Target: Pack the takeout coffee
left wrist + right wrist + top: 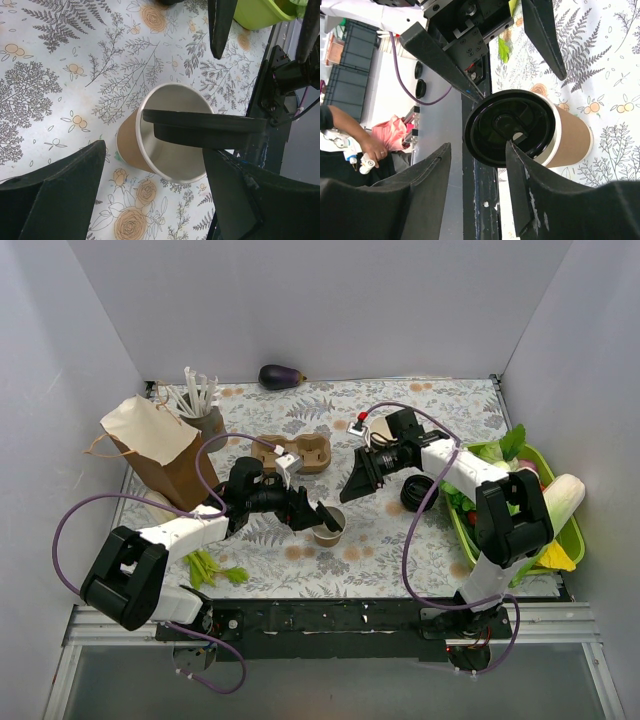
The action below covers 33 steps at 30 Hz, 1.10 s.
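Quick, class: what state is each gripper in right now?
Left gripper: open, straddling the cup, not gripping.
Right gripper: open, holding nothing.

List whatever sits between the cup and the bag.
Only the left arm itself lies along the line from the cup to the bag. No other object shows on the table between them.

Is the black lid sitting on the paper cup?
Touching. In the left wrist view the black lid lies across the paper cup, resting on its rim at a tilt, not pressed down all round.
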### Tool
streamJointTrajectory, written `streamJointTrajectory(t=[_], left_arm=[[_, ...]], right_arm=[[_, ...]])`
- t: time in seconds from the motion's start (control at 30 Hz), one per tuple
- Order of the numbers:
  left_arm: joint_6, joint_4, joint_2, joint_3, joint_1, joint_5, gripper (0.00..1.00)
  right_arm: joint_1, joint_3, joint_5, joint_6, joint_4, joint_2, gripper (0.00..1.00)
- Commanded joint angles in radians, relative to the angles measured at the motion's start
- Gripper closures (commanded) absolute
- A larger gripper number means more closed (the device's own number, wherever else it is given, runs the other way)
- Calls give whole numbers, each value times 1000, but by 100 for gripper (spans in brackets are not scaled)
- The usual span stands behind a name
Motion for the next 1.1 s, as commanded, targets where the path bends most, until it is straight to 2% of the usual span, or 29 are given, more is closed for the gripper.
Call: streamJointTrajectory(t=[0.0,0.1,0.27,0.33,0.5,0.73,0.9,1.07], left_arm=[[-1,24,1,36,-10,14,22],[-3,28,12,47,-16,15,22],[-4,30,24,64,-20,14,22],[-4,30,27,64,-22,14,22],[-7,30,32,65,-20,14,22],[-12,30,30,67,-22,15,22],[-15,33,35,70,-24,14,22],[-16,35,38,74,-22,14,22]], right_arm=[[22,0,50,-105,-99,-66,42],[42,0,93,-103,-107,-78,35],[66,10,139,-91,-105,-83,30],[69,15,158,-91,-105,-78,30],[68,29,224,-89,-108,-54,38],[69,32,221,-72,-98,-40,46],[69,50,144,-75,-91,-46,37],[69,40,172,-85,-93,-46,34]])
